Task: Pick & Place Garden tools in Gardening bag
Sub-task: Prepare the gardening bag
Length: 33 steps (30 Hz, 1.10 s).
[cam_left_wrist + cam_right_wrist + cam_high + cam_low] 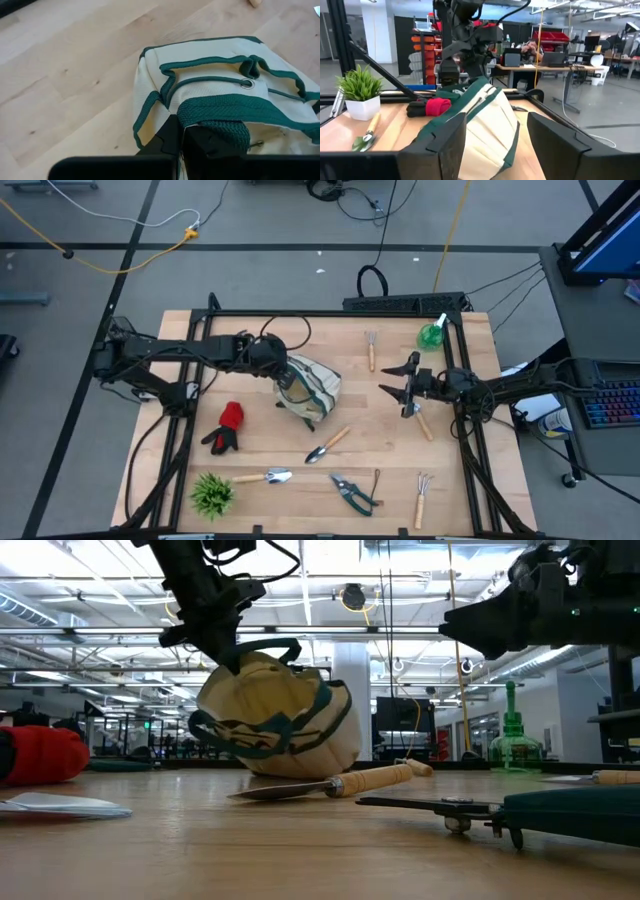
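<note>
The cream canvas bag [308,390] with woven green trim slumps on its side near the middle of the pale wooden worktop [460,480]. The left tool [281,372] is clamped on the bag's ribbed green handle at its upper edge. The right tool [398,379] hangs above the boards beside the bag, its dark fingers spread apart. A wooden-handled trowel [327,446] lies just in front of the bag, near green-handled pruners [352,492]; a red glove [226,426] lies to its left.

Overhead straight down, low level across tabletop, both wrists close, all sharing the gardening bag [308,388].
</note>
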### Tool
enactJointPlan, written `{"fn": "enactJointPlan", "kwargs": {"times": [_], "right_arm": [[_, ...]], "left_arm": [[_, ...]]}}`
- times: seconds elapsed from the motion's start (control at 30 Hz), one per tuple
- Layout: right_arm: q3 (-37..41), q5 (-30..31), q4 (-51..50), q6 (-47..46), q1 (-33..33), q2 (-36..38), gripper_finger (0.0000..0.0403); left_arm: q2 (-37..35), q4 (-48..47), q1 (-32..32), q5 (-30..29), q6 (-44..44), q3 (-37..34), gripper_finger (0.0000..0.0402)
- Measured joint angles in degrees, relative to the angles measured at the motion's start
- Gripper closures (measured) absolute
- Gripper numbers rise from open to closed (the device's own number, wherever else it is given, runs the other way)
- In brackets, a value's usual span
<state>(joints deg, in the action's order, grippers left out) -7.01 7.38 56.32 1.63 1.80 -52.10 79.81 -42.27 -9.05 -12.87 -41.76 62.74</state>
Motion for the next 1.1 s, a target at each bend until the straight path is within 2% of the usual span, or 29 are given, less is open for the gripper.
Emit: {"fn": "enactJointPlan", "kwargs": {"times": [0.17,0.3,0.5,0.6,0.7,0.83,1.1], "right_arm": [[-1.09,0.00,5.02,-0.11,-0.02,-5.59,0.0200],[-6.73,-0.02,3.70,-0.11,-0.02,-11.72,0.0200],[-15.14,-0.15,3.05,-0.11,-0.02,-22.44,0.0204],[-17.84,-0.20,2.99,0.32,-0.02,-26.82,0.0203],[-20.00,-2.16,2.97,0.82,-0.02,-30.31,0.0203],[-23.13,-7.37,3.56,0.94,-0.50,-34.69,0.0205],[-25.33,-5.58,3.23,0.73,-0.79,-41.58,0.0207]], "left_arm": [[0.00,0.13,-0.03,0.38,-0.79,-0.02,0.0385],[0.00,0.14,-0.03,0.40,-0.79,-0.04,0.0396],[0.00,0.18,-0.03,0.40,-0.74,-0.07,0.0380],[0.00,0.37,-0.03,0.38,-0.20,-0.07,0.0387],[0.00,0.51,-0.03,0.38,-0.14,-0.07,0.0396],[0.00,0.57,-0.03,0.38,-0.20,-0.07,0.0383],[0.00,0.86,0.30,0.38,-0.28,-0.07,0.0394]]}}
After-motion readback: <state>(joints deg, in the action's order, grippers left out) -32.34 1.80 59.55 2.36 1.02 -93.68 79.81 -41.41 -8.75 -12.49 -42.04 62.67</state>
